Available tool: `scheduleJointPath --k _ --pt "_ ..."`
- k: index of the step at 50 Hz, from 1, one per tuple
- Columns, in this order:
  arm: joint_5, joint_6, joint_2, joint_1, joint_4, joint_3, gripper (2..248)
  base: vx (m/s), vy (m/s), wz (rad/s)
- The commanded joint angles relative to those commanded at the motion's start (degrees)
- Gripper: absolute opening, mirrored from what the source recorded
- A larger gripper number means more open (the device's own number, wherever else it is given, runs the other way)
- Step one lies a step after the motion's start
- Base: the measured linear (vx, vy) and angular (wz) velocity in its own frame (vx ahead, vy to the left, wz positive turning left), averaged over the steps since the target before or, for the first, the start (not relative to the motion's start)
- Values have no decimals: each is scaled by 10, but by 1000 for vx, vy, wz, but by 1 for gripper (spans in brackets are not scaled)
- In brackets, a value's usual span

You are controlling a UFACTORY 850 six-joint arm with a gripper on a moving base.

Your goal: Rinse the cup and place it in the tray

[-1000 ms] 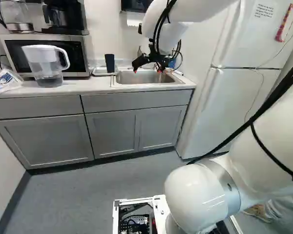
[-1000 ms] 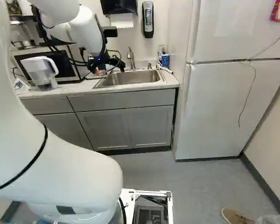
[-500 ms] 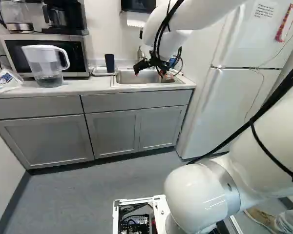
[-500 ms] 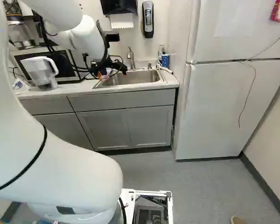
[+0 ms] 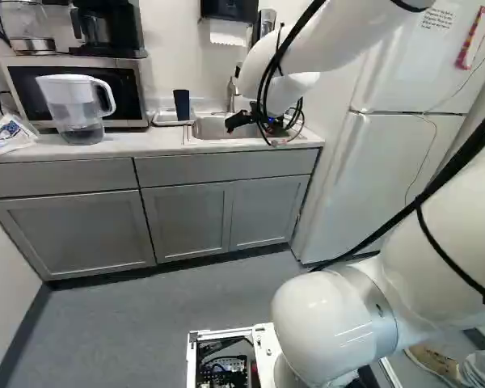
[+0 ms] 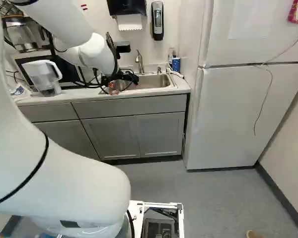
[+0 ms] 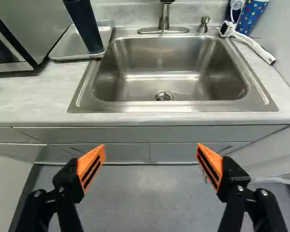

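Observation:
Above the front of the sink, my gripper (image 5: 241,121) hangs by the counter in the left base view. In the wrist view the gripper (image 7: 151,162) has its two orange-padded fingers wide apart, nothing between them. A dark blue cup (image 7: 83,23) stands in the shallow tray (image 7: 62,50) beside the sink, on the microwave side; the left base view shows this cup (image 5: 182,105) too. The metal sink (image 7: 135,87) ahead of the fingers holds nothing visible.
Behind the sink rises the faucet (image 7: 164,17); a soap pump (image 7: 203,24), a white brush (image 7: 251,44) and a blue patterned cup (image 7: 253,14) are beside it. A microwave (image 5: 73,73) and water pitcher (image 5: 79,109) stand on the counter, with a fridge (image 6: 238,114) beside it.
My arm has shifted and turned at the wrist, bringing the gripper round to face the sink from its front side. The base, cup and tray have stayed put.

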Motion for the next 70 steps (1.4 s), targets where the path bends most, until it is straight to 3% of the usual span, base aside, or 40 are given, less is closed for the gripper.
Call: scheduleJointPath --k 45,70 --pt "264 32 13 -30 -34 183 247 0 0 0" --pt "389 47 19 -45 -50 269 247 0 0 0"
